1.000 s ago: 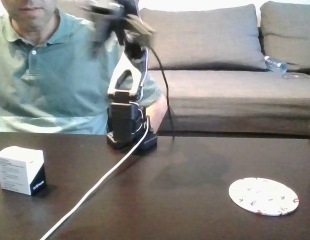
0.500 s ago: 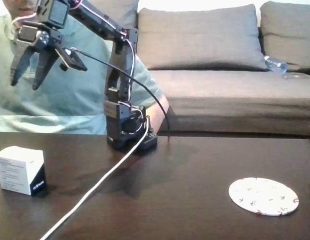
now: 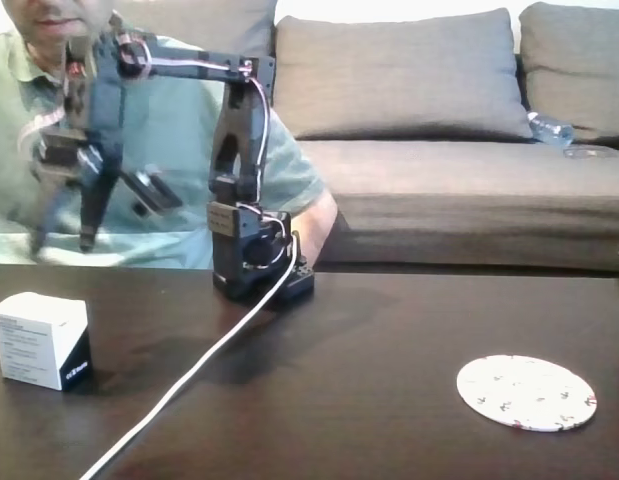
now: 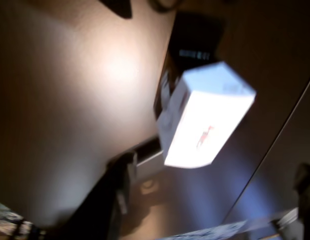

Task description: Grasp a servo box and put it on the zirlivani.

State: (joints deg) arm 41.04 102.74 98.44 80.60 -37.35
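Spread and empty, the pincer (image 3: 61, 240) hangs blurred above the servo box (image 3: 39, 340), which sits on the dark desk (image 3: 369, 340) at about nine o'clock from the arm's base. In the wrist view the box (image 4: 205, 117) lies between the fingers (image 4: 122, 175). It looks light, stiff cardboard, likely smooth, so I would clamp two opposite flat sides. Off at four o'clock from the base lies the zirlivani (image 3: 527, 392), well apart.

Our hand (image 3: 61, 240) hangs with its fingers apart above the table.
The small white cardboard box (image 3: 39, 340) sits below it; the speckled round white disc (image 3: 527, 392) lies well apart, at the right.
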